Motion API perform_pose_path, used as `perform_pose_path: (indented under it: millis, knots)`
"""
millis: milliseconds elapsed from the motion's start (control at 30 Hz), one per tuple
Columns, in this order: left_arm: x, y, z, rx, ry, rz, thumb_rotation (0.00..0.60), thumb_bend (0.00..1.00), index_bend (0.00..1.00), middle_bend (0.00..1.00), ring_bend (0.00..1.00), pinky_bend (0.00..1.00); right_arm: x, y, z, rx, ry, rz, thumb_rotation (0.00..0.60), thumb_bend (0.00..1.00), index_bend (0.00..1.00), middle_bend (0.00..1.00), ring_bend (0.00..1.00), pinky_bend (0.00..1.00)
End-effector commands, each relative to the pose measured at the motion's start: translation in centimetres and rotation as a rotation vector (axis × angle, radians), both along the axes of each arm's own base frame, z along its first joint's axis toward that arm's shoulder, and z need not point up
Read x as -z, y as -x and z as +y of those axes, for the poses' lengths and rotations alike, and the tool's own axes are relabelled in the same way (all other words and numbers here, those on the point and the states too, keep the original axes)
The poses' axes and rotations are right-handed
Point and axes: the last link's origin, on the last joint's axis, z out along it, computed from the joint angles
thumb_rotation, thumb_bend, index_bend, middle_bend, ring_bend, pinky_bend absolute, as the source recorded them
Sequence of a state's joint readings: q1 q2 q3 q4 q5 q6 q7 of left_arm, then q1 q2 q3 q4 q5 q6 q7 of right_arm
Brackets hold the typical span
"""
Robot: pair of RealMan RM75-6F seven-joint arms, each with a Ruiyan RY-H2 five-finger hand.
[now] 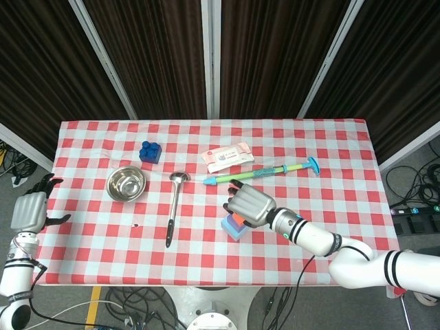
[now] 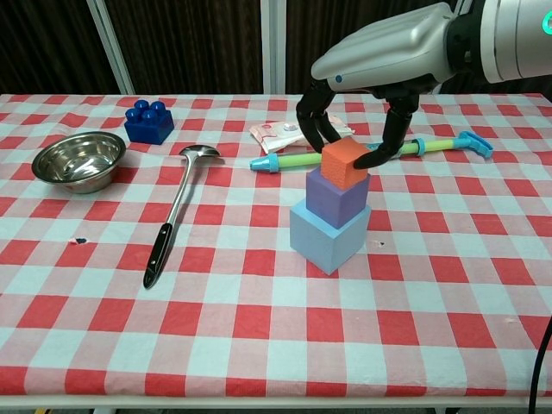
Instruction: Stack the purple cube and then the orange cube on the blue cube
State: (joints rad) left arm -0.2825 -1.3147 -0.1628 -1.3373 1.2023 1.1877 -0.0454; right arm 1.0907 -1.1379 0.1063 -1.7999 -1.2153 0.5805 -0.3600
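Observation:
A light blue cube [image 2: 329, 239] stands on the checked cloth right of centre, with a purple cube [image 2: 337, 197] on top of it. An orange cube [image 2: 343, 163] rests on the purple one, slightly turned. My right hand [image 2: 349, 129] comes down from above and holds the orange cube between thumb and fingers. In the head view that hand [image 1: 247, 203] covers most of the stack; only a corner of the blue cube [image 1: 234, 229] and a sliver of orange show. My left hand [image 1: 31, 209] hovers off the table's left edge, fingers spread, holding nothing.
A steel bowl [image 2: 78, 161], a dark blue toy brick [image 2: 148, 121] and a ladle [image 2: 177, 209] lie to the left. Behind the stack lie a wipes packet [image 2: 281, 132] and a long green-and-blue toy stick [image 2: 371, 151].

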Motion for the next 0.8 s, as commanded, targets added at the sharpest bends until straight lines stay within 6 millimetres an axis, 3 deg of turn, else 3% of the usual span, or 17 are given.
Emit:
perform_pose_path:
  millis: [33,800]
  knots:
    - [0.02,0.01,0.01,0.000,0.001,-0.001,0.600,0.05,0.28,0.20,0.22,0.31,-0.06,-0.04,-0.07,-0.001,0.001,0.002,0.600,0.22,0.43,0.46,0.20,0.09]
    - [-0.02,0.01,0.00,0.000,0.000,-0.006,0.600,0.05,0.28,0.20,0.22,0.31,-0.06,-0.17,-0.02,0.000,-0.003,0.005,0.600,0.22,0.43,0.46,0.20,0.09]
